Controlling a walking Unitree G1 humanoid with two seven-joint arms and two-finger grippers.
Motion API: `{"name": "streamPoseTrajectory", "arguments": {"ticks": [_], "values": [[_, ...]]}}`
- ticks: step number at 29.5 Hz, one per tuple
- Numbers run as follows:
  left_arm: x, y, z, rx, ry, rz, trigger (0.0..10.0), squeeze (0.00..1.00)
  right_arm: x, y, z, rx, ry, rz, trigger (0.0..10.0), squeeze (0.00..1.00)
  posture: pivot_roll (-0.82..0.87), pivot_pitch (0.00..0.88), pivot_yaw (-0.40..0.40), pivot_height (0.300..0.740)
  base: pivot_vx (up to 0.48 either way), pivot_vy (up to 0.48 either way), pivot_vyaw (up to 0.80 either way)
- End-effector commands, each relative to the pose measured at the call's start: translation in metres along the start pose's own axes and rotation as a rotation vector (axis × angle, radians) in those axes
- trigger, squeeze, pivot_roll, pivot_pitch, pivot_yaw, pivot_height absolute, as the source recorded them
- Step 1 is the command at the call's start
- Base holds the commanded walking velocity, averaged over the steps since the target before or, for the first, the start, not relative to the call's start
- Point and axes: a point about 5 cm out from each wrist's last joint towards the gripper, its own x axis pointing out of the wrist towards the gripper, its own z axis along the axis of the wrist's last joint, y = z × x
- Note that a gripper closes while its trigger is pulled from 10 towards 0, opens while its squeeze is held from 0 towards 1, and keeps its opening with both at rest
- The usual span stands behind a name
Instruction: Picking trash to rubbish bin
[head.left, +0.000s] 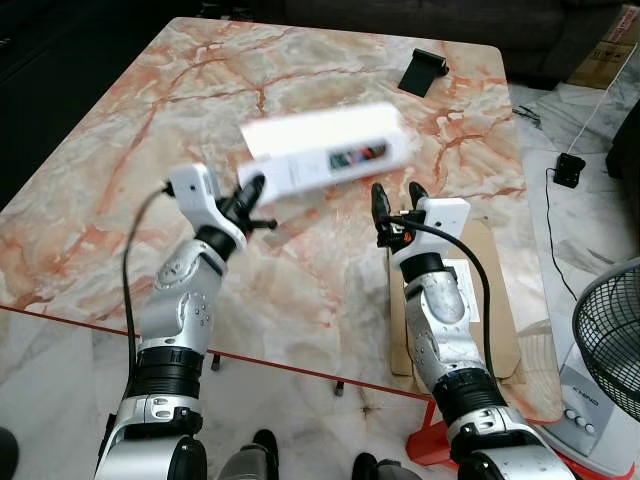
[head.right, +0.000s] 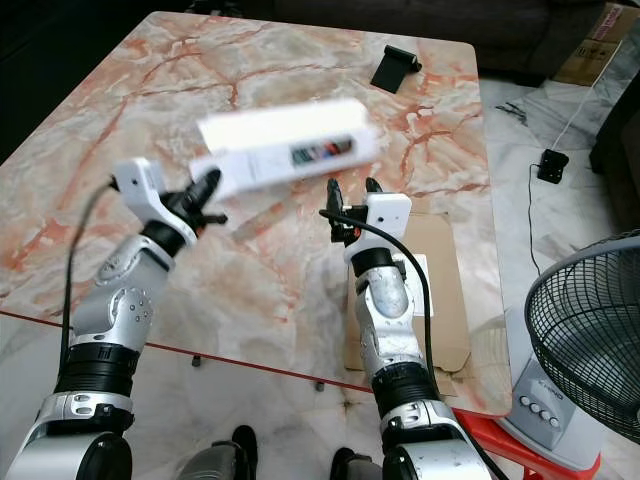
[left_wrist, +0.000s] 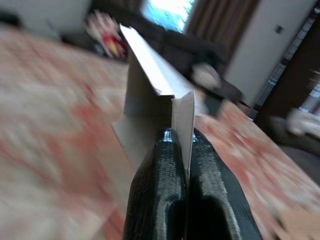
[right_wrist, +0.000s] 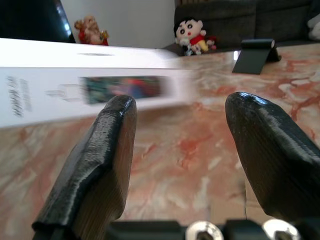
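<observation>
Nearest the camera, the robot's two silver arms reach forward over the near edge of a marble-patterned bench (head.left: 120, 200) veined in orange and cream, which has a red rim along its front. A flat piece of brown cardboard (head.left: 500, 330) lies on the bench under and beside the right arm, with a white sheet on it partly hidden by the forearm. The right gripper (head.left: 395, 207) hovers well above the bench near the cardboard's far edge, its two black fingers spread wide with nothing between them; in the right wrist view the marble shows through the gap. The left gripper (head.left: 255, 200) is raised off the bench and pinches one end of a long white carton (head.left: 325, 150), its fingers (left_wrist: 160, 200) pressed close together on a thin flap of the box. The carton is held in the air, blurred, slanting from the left gripper up and across toward the right, and it carries a small dark printed picture on its side. It passes just beyond the right gripper's fingertips without touching them. Farther back on the bench, near its far right corner, stands a small black phone stand (head.left: 424, 72). On the floor to the right are a grey standing fan (head.left: 610, 340), a small black adapter (head.left: 570, 168) on a white cable, and farther off a brown cardboard box (head.left: 608, 55).
</observation>
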Motion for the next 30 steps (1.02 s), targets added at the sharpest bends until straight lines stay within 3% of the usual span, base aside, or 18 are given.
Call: {"name": "streamPoseTrajectory", "arguments": {"ticks": [1,6,10,19,30], "values": [[-0.001,0.0,0.011,0.079,-0.069,0.04,10.0,0.0,0.002,0.001,0.005,0.011,-0.03,-0.006,10.0,0.0,0.07,0.14,0.022,0.74,0.0,0.0,0.0],[-0.008,-0.004,0.009,0.254,-0.093,0.094,10.0,0.0,0.002,0.005,0.008,0.024,-0.051,-0.005,10.0,0.0,0.07,0.129,0.021,0.74,0.0,0.0,0.0],[-0.015,-0.014,-0.003,0.332,-0.086,0.108,10.0,0.0,0.003,0.009,0.009,0.031,-0.061,0.002,10.0,0.0,0.07,0.122,0.019,0.74,0.0,0.0,0.0],[-0.023,-0.018,-0.026,0.335,-0.028,0.13,10.0,0.0,0.003,0.015,0.008,0.042,-0.059,0.015,10.0,0.0,0.08,0.119,0.021,0.74,0.0,0.0,0.0],[-0.023,-0.01,-0.029,0.343,-0.01,0.18,10.0,0.0,0.003,0.018,0.008,0.047,-0.057,0.024,10.0,0.0,0.08,0.151,0.018,0.74,0.0,0.0,0.0]]}}
